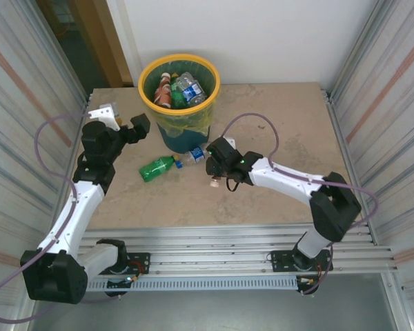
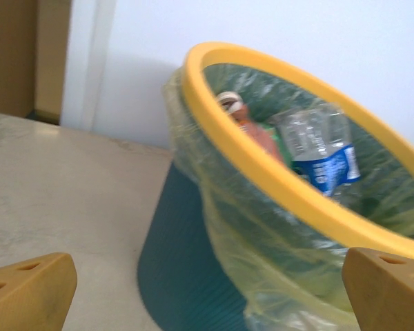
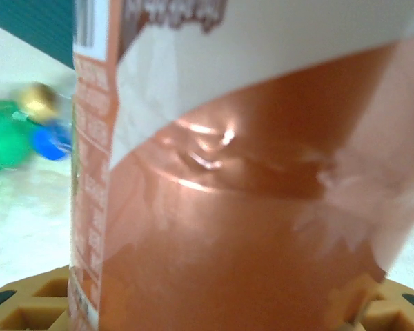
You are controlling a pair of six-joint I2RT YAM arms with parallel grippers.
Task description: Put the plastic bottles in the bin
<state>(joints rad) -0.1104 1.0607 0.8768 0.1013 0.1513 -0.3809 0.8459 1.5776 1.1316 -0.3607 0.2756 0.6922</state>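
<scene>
My right gripper (image 1: 216, 174) pinches the brown-orange bottle (image 3: 248, 227); the bin (image 1: 148, 88) lies just beyond, up-left. Left gripper (image 1: 126, 128) spread wide, empty, beside the bin.

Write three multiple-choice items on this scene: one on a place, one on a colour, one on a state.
1. Where does the bin stand?
A. At the far side of the table
B. Between the arm bases
C. On the floor

2. What colour is the rim?
A. Red
B. Yellow
C. White

3. How is the right gripper?
A. Open and empty
B. Shut on a green bottle
C. Shut on a brown bottle

Key:
1 A: the top view shows the bin on the table by the far edge.
2 B: the rim is yellow in the top and left wrist views.
3 C: the right wrist view shows the brown bottle clamped in the gripper.
</scene>
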